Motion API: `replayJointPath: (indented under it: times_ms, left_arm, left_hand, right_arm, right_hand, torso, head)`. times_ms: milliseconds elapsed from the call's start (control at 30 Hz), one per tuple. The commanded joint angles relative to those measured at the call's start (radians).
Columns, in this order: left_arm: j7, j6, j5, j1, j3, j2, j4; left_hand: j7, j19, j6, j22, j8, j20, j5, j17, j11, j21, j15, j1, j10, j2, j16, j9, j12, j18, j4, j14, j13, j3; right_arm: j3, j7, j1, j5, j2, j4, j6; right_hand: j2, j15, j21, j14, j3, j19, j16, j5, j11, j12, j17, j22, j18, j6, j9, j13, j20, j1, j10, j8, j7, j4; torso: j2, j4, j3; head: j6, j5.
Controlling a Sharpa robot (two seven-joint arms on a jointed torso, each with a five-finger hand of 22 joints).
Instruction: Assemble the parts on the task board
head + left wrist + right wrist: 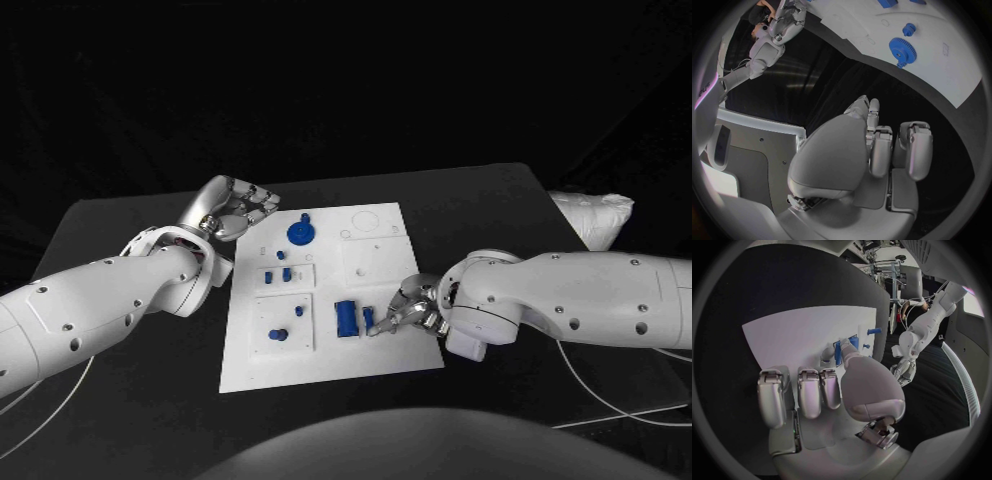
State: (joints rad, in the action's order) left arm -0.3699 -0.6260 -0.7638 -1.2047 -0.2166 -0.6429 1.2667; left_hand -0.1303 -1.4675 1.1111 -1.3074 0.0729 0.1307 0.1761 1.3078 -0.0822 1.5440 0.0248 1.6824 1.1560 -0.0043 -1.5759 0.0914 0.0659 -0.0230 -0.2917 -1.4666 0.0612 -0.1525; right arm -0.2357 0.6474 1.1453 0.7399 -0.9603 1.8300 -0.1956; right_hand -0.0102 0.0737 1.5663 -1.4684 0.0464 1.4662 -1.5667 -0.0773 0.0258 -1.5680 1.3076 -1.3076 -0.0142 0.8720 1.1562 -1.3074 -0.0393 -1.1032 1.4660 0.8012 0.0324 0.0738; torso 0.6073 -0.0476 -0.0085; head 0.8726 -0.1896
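While your right hand (408,310) pinches a small blue part (369,319) at the task board (378,222) near edge, prob. to seat it beside the blue block (346,319), your left hand (235,209) waits off-board, fingers curled, holding nothing, by the gear (300,233).

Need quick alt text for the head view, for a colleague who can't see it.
The right hand touches a small blue part on the white task board. The left hand rests curled at the board's far left corner, near a blue gear.
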Motion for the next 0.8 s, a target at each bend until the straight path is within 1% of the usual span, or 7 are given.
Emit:
replayJointPath:
  times_ms: [33, 267, 467, 500, 600, 800]
  left_arm:
    - [-0.006, 0.01, 0.0, -0.001, 0.001, 0.001, 0.002]
    - [-0.007, 0.01, 0.0, -0.001, 0.001, 0.001, 0.002]
    - [-0.007, 0.009, 0.0, -0.001, 0.001, 0.002, 0.002]
    - [-0.007, 0.009, 0.0, -0.001, 0.001, 0.002, 0.002]
    - [-0.007, 0.009, 0.0, -0.001, 0.001, 0.002, 0.001]
    - [-0.007, 0.009, 0.0, -0.001, 0.001, 0.003, 0.001]
  left_hand:
    - [0.001, -0.083, 0.007, -0.254, -0.003, -0.005, -0.004, 0.263, -0.001, 0.0, -0.005, -0.011, 0.004, -0.001, 0.005, 0.002, -0.004, 0.016, -0.002, -0.104, 0.0, -0.007]
    - [0.001, -0.083, 0.007, -0.254, -0.003, -0.005, -0.004, 0.263, -0.001, 0.0, -0.005, -0.011, 0.004, -0.001, 0.005, 0.002, -0.004, 0.016, -0.002, -0.104, 0.0, -0.007]
    - [0.001, -0.083, 0.006, -0.254, -0.004, -0.005, -0.004, 0.263, -0.001, 0.0, -0.005, -0.012, 0.004, -0.001, 0.005, 0.002, -0.004, 0.016, -0.001, -0.104, -0.001, -0.008]
    - [0.001, -0.083, 0.006, -0.254, -0.004, -0.005, -0.004, 0.263, -0.001, 0.0, -0.005, -0.012, 0.004, -0.001, 0.005, 0.002, -0.004, 0.016, -0.001, -0.104, -0.001, -0.008]
    - [0.001, -0.083, 0.006, -0.254, -0.004, -0.005, -0.004, 0.263, -0.001, 0.0, -0.005, -0.012, 0.004, -0.001, 0.005, 0.002, -0.004, 0.016, -0.001, -0.104, -0.001, -0.008]
    - [0.001, -0.083, 0.006, -0.254, -0.004, -0.005, -0.004, 0.263, -0.001, 0.0, -0.005, -0.012, 0.004, -0.001, 0.005, 0.002, -0.004, 0.016, -0.001, -0.104, -0.001, -0.008]
  right_arm:
    - [-0.001, 0.007, -0.001, 0.012, 0.002, -0.004, 0.019]
    - [-0.001, 0.004, -0.001, 0.012, 0.004, -0.007, 0.007]
    - [-0.001, 0.002, -0.001, 0.012, 0.004, -0.008, 0.003]
    - [-0.001, 0.002, -0.001, 0.012, 0.004, -0.008, 0.003]
    - [-0.001, 0.002, -0.001, 0.012, 0.004, -0.008, 0.005]
    - [-0.001, 0.006, -0.001, 0.012, 0.004, -0.011, 0.015]
  right_hand:
    - [-0.006, 0.008, 0.004, -0.102, -0.002, 0.105, -0.004, 0.003, 0.004, -0.003, 0.263, -0.263, 0.014, 0.003, 0.001, -0.263, 0.009, -0.004, 0.105, 0.003, -0.001, 0.003]
    - [-0.012, 0.008, 0.004, -0.102, -0.001, 0.105, -0.004, -0.002, 0.004, -0.003, 0.263, -0.263, 0.014, 0.0, 0.007, -0.263, 0.01, -0.003, 0.105, 0.004, -0.002, 0.006]
    - [-0.014, 0.009, 0.004, -0.102, -0.001, 0.105, -0.004, -0.004, 0.005, -0.003, 0.263, -0.263, 0.014, -0.001, 0.008, -0.263, 0.01, -0.002, 0.105, 0.004, -0.002, 0.007]
    - [-0.014, 0.009, 0.004, -0.102, -0.001, 0.105, -0.004, -0.004, 0.005, -0.003, 0.263, -0.263, 0.014, -0.001, 0.008, -0.263, 0.01, -0.002, 0.105, 0.004, -0.002, 0.007]
    - [-0.014, 0.009, 0.004, -0.102, -0.001, 0.105, -0.004, -0.005, 0.005, -0.003, 0.263, -0.263, 0.014, -0.004, 0.007, -0.263, 0.011, -0.002, 0.105, 0.001, -0.002, 0.007]
    - [-0.014, 0.009, 0.004, -0.102, 0.0, 0.105, -0.004, -0.007, 0.006, -0.003, 0.263, -0.263, 0.014, -0.011, 0.009, -0.263, 0.011, -0.008, 0.105, -0.004, -0.003, 0.004]
  torso:
    - [-0.001, 0.0005, -0.0001]
    - [0.0, 0.0001, 0.0007]
    - [0.0, 0.0003, 0.0003]
    - [0.0, 0.0002, 0.0003]
    - [0.0, 0.0004, 0.0004]
    - [-0.001, 0.0005, 0.0]
  head:
    - [0.0, 0.0]
    - [0.0, 0.0]
    - [0.0, 0.0]
    - [0.0, -0.002]
    - [0.0, 0.001]
    - [0.0, 0.0]
